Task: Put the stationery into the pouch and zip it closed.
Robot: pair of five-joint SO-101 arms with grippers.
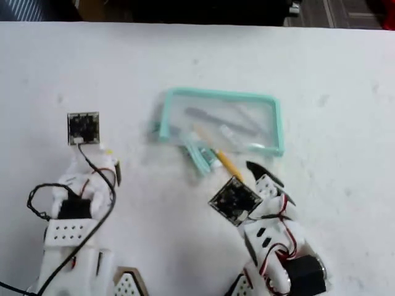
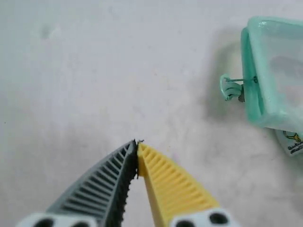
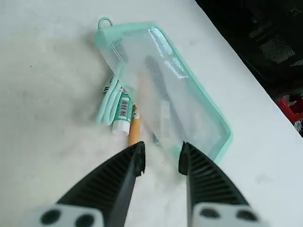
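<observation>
A clear pouch with a teal rim (image 1: 217, 118) lies flat mid-table. A yellow pencil (image 1: 226, 163) and a teal-and-white tube (image 1: 201, 158) stick out of its near long side, and more stationery shows through the plastic. In the right wrist view the pouch (image 3: 165, 90), pencil (image 3: 134, 133) and tube (image 3: 122, 111) lie just past my right gripper (image 3: 161, 159), which is open and empty close to the pouch's near edge. My left gripper (image 2: 137, 143) is shut on nothing over bare table, well short of the pouch's corner (image 2: 265, 80) and its zip pull (image 2: 230, 88).
Both arms sit at the near edge, the left arm (image 1: 77, 209) at lower left and the right arm (image 1: 271, 234) at lower right. The white table (image 1: 345, 92) ends at a dark drop along the far side.
</observation>
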